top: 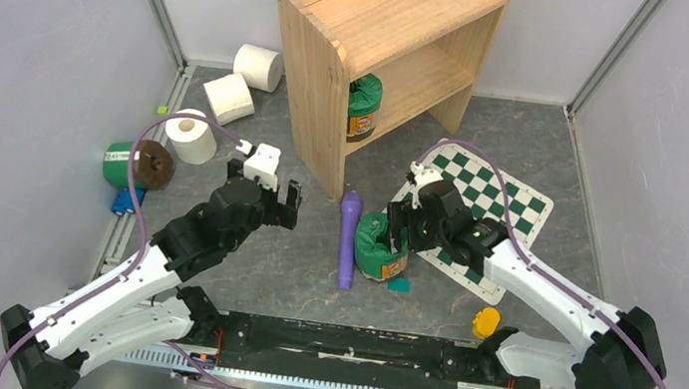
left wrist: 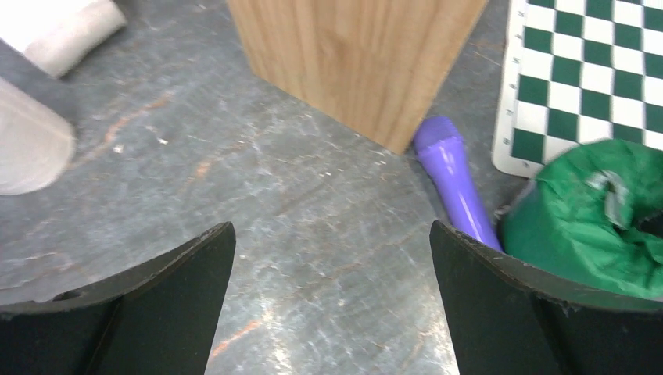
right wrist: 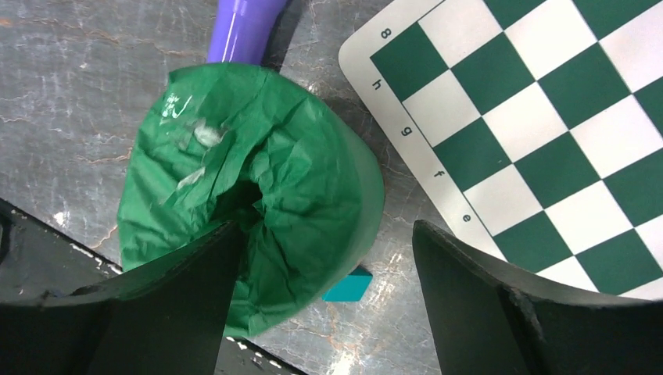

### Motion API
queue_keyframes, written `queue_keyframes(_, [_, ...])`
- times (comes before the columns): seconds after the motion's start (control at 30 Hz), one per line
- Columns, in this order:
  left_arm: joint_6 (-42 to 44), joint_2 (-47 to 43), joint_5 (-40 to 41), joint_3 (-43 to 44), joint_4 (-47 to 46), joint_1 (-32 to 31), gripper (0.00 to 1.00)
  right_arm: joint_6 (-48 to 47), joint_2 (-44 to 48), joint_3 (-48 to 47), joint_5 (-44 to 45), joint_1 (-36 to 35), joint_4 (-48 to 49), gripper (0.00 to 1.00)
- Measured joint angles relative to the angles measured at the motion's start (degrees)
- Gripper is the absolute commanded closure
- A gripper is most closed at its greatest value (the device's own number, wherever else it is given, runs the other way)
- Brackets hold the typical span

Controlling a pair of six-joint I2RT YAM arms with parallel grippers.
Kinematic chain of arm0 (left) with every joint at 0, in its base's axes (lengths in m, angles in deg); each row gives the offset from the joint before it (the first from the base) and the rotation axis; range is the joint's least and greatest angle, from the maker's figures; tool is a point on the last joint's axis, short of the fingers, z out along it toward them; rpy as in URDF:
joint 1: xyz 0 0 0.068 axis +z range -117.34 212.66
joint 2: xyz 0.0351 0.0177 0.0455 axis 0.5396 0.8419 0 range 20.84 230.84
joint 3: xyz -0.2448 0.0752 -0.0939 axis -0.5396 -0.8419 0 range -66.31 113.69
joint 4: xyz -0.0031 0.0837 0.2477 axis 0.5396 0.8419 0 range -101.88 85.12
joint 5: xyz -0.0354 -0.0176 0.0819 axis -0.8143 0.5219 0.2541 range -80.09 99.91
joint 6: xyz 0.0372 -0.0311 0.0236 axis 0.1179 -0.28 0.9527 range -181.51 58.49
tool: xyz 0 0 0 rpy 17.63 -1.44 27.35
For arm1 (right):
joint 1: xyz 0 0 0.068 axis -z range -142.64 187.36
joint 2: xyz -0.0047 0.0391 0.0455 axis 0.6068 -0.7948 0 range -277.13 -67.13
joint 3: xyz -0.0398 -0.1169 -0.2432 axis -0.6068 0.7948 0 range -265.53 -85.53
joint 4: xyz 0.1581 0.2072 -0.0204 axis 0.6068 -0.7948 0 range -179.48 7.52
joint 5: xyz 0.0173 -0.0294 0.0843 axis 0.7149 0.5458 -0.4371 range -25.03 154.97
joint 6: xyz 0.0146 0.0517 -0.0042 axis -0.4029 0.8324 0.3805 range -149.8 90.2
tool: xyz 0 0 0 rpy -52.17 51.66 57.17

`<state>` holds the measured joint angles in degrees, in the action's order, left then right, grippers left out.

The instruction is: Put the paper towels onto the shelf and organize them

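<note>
A grey, mottled, stone-like table top (top: 549, 141) was enclosed by plain pale walls (top: 30, 32) on the left, right and far sides. The shelf (top: 385, 9), built of light wood with visible grain and flat solid side panels, was set at an angle in the far middle. The paper towels (top: 229, 97), three soft white cylinders with hollow cores, were all seen on the table left of the shelf and none on it: two lay on their sides towards the far wall, and one stood on end nearer the left arm. A green canister (top: 364, 107) was lodged on the lower tier. The left gripper (left wrist: 330, 228) was held spread wide over bare table near the shelf's near corner, nothing between its dark fingers. The right gripper (right wrist: 327, 226) was likewise spread, poised over a second canister (right wrist: 234, 141) wrapped in crinkled green paper; whether it was touched could not be told. That canister lay between a smooth purple rod (top: 346, 240) and a flat green-and-white checkered board (top: 496, 199), with a small teal block (right wrist: 348, 287) just beside it.
</note>
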<state>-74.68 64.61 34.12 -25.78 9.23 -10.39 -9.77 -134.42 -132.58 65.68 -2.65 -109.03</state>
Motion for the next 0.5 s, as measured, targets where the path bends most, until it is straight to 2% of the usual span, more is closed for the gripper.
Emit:
queue_keyframes(0.23, [6.86,-1.38,6.99,-0.13,0.39,0.22,0.00,1.40,-4.90,-1.86,1.97,-1.49,0.42,0.33])
queue_keyframes(0.5, [14.12,1.07,13.31,-1.73,0.04,0.33,0.00,0.61,-5.14,-2.21,3.91,-1.51,-0.59,0.67])
